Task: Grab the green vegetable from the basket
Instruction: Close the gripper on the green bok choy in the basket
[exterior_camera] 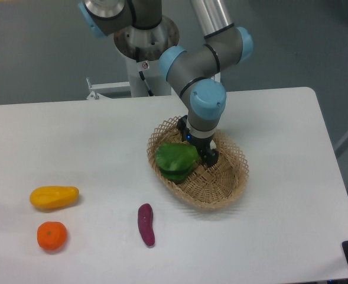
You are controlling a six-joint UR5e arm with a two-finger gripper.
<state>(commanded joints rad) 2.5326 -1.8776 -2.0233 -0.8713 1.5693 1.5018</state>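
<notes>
Step in hand, as I judge it: getting a grip on the green vegetable (175,160) inside the basket (230,183). The end effector (201,149) is down in the basket at the vegetable's stem end, leaves spreading to its left. Its fingers are spread, not pinching the stem. To do it well: pinch the firm stem end rather than the floppy leaves, squeeze fully before lifting, then rise straight up so nothing snags the lattice rim just behind and to the right of the end effector. Risk: a light basket could lift or slide along with the vegetable.

Surface (292,118): white, wide, rounded corner far right of the end effector. Well left and nearer the camera lie a yellow vegetable (54,196), an orange fruit (51,235), and a purple vegetable (146,223), all apart from the basket. Room: grey floor behind, robot base (145,50) behind the end effector.
</notes>
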